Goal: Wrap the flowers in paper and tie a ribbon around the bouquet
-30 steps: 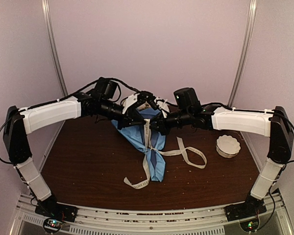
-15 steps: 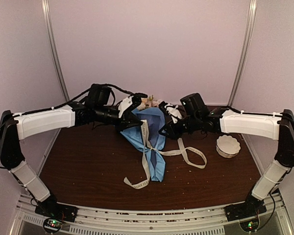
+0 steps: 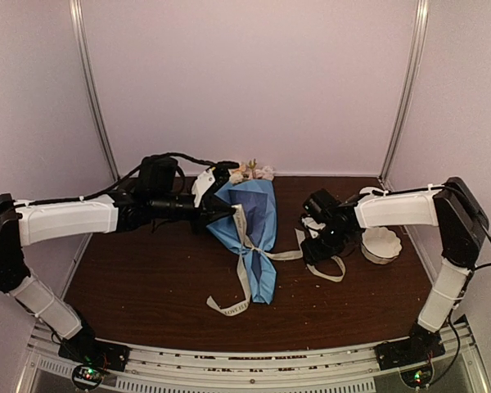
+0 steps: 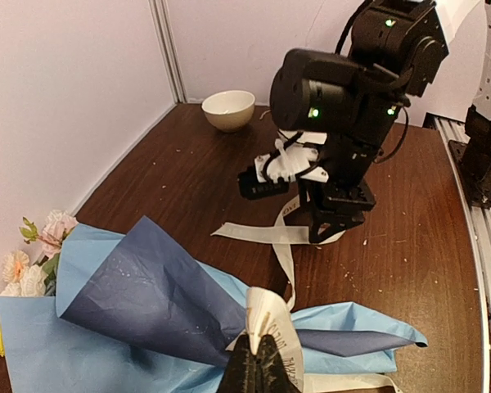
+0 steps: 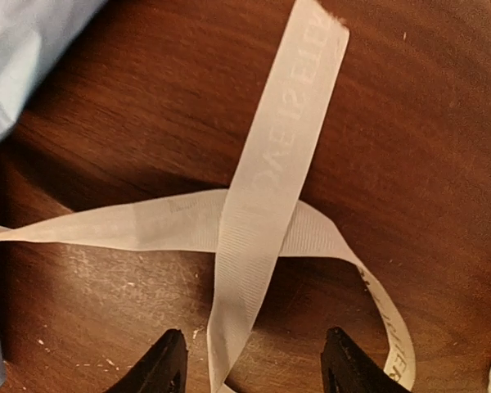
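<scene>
The bouquet [image 3: 250, 233] lies on the table, a cone of light and dark blue paper [image 4: 147, 295] with its point toward the near edge. The flowers [image 3: 251, 172] stick out of its far end; their pink and white blooms [image 4: 34, 262] show in the left wrist view too. The cream ribbon [image 3: 244, 274] is tied round the cone. My left gripper [image 4: 259, 359] is shut on a loop of the ribbon [image 4: 276, 323] just above the paper. To the right of the cone, my right gripper [image 5: 255, 362] stands open over a crossed loop of ribbon [image 5: 270, 180]; one strand runs between its fingers.
A stack of white scalloped bowls [image 3: 381, 243] stands at the right, close behind my right arm. A corner of light blue paper [image 5: 33, 41] lies left of the right gripper. Ribbon tails trail toward the near edge [image 3: 227, 308]. Walls close the table on three sides.
My right gripper has opened, left the bouquet and moved right and down to the ribbon loop on the table. My left arm has drawn back only slightly to the left, shut on the ribbon.
</scene>
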### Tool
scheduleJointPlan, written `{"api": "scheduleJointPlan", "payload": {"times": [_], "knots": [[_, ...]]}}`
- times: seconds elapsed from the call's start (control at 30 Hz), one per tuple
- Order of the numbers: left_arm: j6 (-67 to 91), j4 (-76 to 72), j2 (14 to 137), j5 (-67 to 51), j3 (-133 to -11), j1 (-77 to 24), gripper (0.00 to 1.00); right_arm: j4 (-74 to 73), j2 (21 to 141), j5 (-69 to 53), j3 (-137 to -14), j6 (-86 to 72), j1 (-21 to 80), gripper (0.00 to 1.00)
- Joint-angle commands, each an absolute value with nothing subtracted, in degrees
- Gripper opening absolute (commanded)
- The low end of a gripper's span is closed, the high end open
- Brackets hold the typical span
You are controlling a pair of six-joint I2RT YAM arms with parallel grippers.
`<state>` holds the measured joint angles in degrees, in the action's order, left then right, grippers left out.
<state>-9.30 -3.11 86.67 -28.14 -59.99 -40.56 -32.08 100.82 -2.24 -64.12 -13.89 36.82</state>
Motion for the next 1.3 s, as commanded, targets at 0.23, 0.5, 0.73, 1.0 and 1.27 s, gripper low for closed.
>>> {"api": "scheduleJointPlan", "payload": {"times": [0.23,0.5,0.73,1.0,1.27], "knots": [[-11.52,-6.33,84.33,-21.49,-58.44,-45.04,0.00,-34.38,100.37,-6.80,-65.97,-16.07,33.56,0.00],[-14.47,-6.71,83.58,-17.59,-56.80,-51.39,0.00,-35.83,100.10,-17.87,-91.70,-15.95,34.75,0.00],[-13.69,-14.09,81.67,-19.51,-50.60,-53.43,0.00,-26.59,105.98,-24.31,-112.16,-18.53,50.30,0.00],[-11.99,-19.13,78.91,-19.51,-45.40,-54.66,0.00,-42.64,124.63,-22.28,-138.50,-18.04,55.68,0.38],[-8.95,-22.69,77.62,-18.13,-43.82,-54.67,0.00,-42.91,115.51,-18.95,-128.19,-13.12,53.13,0.86]]}}
